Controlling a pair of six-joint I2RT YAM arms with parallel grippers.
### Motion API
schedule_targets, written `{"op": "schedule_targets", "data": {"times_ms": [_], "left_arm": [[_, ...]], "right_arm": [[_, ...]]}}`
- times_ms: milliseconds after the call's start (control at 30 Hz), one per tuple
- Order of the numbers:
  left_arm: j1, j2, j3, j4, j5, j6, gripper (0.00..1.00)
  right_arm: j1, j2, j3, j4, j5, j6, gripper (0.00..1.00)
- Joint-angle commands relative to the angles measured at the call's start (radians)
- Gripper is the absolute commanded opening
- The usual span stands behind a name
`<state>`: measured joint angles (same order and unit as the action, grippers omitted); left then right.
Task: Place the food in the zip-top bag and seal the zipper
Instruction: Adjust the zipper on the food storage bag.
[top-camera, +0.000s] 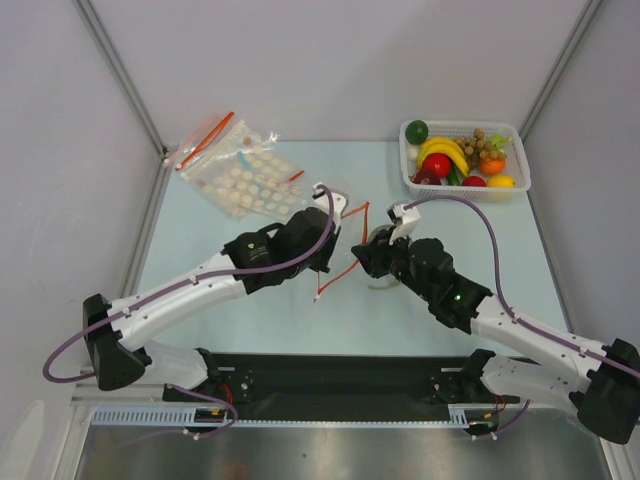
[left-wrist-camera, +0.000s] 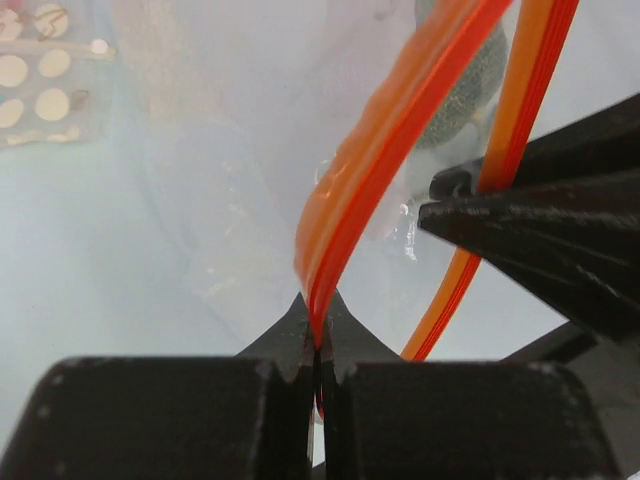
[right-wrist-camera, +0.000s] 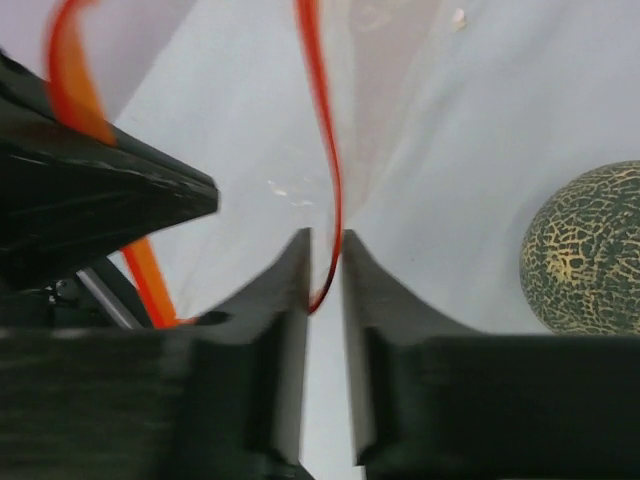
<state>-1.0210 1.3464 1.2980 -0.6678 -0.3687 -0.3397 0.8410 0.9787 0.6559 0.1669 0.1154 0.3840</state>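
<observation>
The clear zip-top bag (left-wrist-camera: 230, 200) hangs between my two grippers at the table's middle. Its red zipper (top-camera: 345, 270) is parted into two strips. My left gripper (left-wrist-camera: 318, 335) is shut on one strip (left-wrist-camera: 390, 150). It shows in the top view (top-camera: 330, 255) too. My right gripper (right-wrist-camera: 325, 265) has the other strip (right-wrist-camera: 325, 150) between jaws that stand almost together. It sits just right of the left one (top-camera: 365, 258). A rough grey-green ball (right-wrist-camera: 590, 250) lies right of my right fingers and shows through the plastic (left-wrist-camera: 465, 90). I cannot tell whether it is inside the bag.
A white basket (top-camera: 515, 180) at the back right holds a dark green ball (top-camera: 417, 131), yellow bananas (top-camera: 445, 150), a shiny red fruit (top-camera: 437, 165), brown grapes and other pieces. Clear disc-patterned bags (top-camera: 240, 170) lie at the back left.
</observation>
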Motion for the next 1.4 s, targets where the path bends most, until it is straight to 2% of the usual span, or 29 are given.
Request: {"op": "schedule_targets", "data": {"times_ms": [0, 100, 133, 433, 567, 700, 833, 1000, 1267, 1367], "left_arm": [[-0.005, -0.072, 0.01, 0.017, -0.064, -0.012, 0.0], [-0.005, -0.095, 0.021, -0.015, -0.137, -0.022, 0.0], [-0.005, -0.101, 0.027, -0.03, -0.162, -0.025, 0.01], [-0.011, -0.093, 0.115, -0.262, -0.53, -0.125, 0.04], [-0.011, -0.058, 0.15, -0.34, -0.64, -0.186, 0.08], [-0.016, 0.022, 0.219, -0.547, -0.737, -0.309, 0.11], [-0.024, 0.098, 0.267, -0.643, -0.786, -0.395, 0.24], [-0.025, 0.157, 0.274, -0.621, -0.782, -0.381, 0.32], [-0.025, 0.109, 0.183, -0.394, -0.691, -0.217, 0.33], [-0.025, 0.073, 0.152, -0.356, -0.662, -0.182, 0.34]], "right_arm": [[0.007, 0.025, 0.067, -0.03, 0.084, 0.016, 0.15], [0.009, 0.043, 0.077, -0.049, 0.116, 0.019, 0.01], [0.006, 0.046, 0.079, -0.053, 0.124, 0.024, 0.0], [-0.046, 0.167, 0.129, -0.128, 0.164, 0.052, 0.0], [-0.092, 0.215, 0.149, -0.162, 0.141, 0.069, 0.0], [-0.135, 0.255, 0.151, -0.161, 0.096, 0.078, 0.0], [-0.14, 0.274, 0.146, -0.133, 0.044, 0.079, 0.0], [-0.138, 0.293, 0.122, -0.043, -0.051, 0.064, 0.01], [-0.131, 0.342, 0.129, -0.03, -0.066, 0.062, 0.0], [-0.132, 0.351, 0.133, -0.03, -0.068, 0.061, 0.0]]}}
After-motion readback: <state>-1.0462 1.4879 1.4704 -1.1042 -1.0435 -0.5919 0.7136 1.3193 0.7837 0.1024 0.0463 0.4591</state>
